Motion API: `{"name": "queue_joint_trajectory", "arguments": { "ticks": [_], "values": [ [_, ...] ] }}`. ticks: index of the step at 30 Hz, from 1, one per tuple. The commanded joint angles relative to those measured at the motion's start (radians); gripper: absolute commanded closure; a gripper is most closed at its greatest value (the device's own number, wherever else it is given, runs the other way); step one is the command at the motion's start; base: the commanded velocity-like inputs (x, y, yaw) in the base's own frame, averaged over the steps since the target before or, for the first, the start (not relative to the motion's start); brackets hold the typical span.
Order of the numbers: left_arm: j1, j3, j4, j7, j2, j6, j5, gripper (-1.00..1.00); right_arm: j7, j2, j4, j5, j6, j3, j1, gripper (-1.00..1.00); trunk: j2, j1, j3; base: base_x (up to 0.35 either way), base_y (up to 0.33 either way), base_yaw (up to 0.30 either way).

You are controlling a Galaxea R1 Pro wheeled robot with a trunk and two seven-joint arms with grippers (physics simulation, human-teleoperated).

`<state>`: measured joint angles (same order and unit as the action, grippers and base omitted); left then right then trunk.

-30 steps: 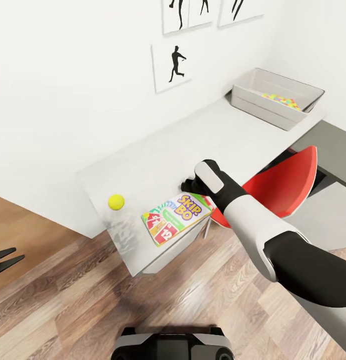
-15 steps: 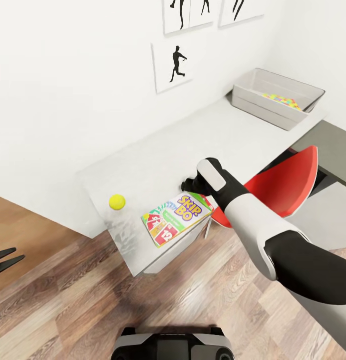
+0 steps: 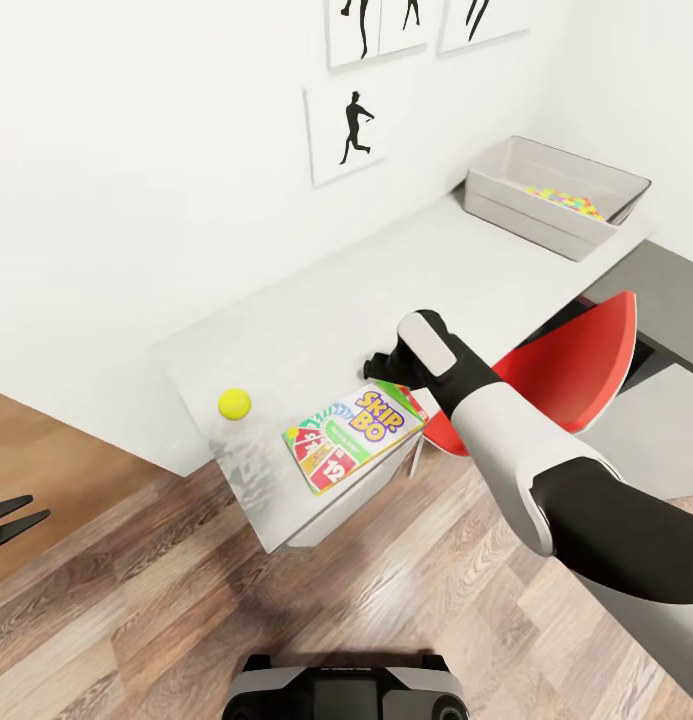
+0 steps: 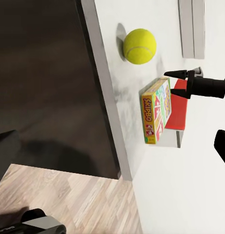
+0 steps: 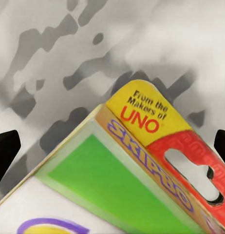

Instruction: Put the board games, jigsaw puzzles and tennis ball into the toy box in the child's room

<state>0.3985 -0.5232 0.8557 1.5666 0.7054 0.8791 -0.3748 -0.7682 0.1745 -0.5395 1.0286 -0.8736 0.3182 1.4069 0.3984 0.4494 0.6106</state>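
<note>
Printed "SKIP BO" in yellow letters on the lid of the game box (image 3: 352, 437), with big red and green number cards below; read up close in the right wrist view (image 5: 141, 180), "From the Makers of UNO" on a yellow tab, beside a red hang tab with a slot. Flat, colourful, lying near the front corner of the light grey table (image 3: 316, 330), one end jutting slightly past the edge. At 9 o'clock from the box, well apart, a small yellow-green tennis ball (image 3: 234, 403), seam line visible in the left wrist view (image 4: 139, 46). At 1 o'clock, far along the tabletop by the wall, the pale grey toy box (image 3: 552, 194) with multicolour puzzle pieces (image 3: 568, 203) lying inside. Just at the box's far end, the right gripper (image 3: 382, 366), fingers spread wide, either side of the box's tab end, not closed on it. At 9 o'clock in front of the plain brown surface, the left gripper (image 3: 14, 520), fingers spread wide, holding nothing. Behind the right arm, a red chair (image 3: 571, 375); on the white wall, black silhouette pictures (image 3: 348, 128).
</note>
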Motion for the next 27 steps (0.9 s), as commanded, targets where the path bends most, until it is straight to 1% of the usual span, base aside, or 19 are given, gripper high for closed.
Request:
{"name": "queue_joint_trajectory", "arguments": {
  "ticks": [1,7,11,13,24,25,27],
  "values": [
    [0.0,0.0,0.0,0.004,0.0,0.011,0.001,-1.0,-0.01,0.0,0.0,0.008,-0.002,0.001,0.001,-1.0,0.002,0.001,0.001,0.0,0.0,0.0],
    [0.0,0.0,0.0,0.004,0.0,0.011,0.001,-1.0,-0.009,0.0,0.0,0.01,-0.012,-0.005,0.001,-1.0,0.002,0.001,0.001,0.0,0.0,0.0],
    [0.0,0.0,0.0,0.004,0.0,0.011,0.001,-1.0,-0.009,0.0,0.0,0.009,-0.05,-0.037,0.001,-1.0,0.002,0.001,0.001,0.0,0.0,0.0],
    [0.0,0.0,0.0,0.004,0.0,0.011,0.001,-1.0,-0.008,0.0,0.0,0.009,-0.054,-0.041,0.0,-1.0,0.002,0.001,0.001,0.0,0.0,0.0],
    [0.0,0.0,0.0,0.004,0.0,0.011,0.001,-1.0,-0.008,0.0,-0.004,0.009,-0.057,-0.045,0.0,-1.0,0.002,0.001,0.001,0.0,0.0,0.0],
    [-0.001,-0.001,-0.001,0.004,-0.004,0.012,0.001,-1.0,-0.002,0.0,-0.008,0.004,-0.055,-0.049,-0.002,-1.0,0.002,0.001,0.001,0.0,0.0,0.0],
    [-0.001,-0.001,-0.001,0.004,-0.004,0.012,0.001,-1.0,0.004,0.0,-0.008,-0.008,-0.055,-0.046,-0.002,-1.0,0.002,0.001,0.001,0.0,0.0,0.0]
  ]
}}
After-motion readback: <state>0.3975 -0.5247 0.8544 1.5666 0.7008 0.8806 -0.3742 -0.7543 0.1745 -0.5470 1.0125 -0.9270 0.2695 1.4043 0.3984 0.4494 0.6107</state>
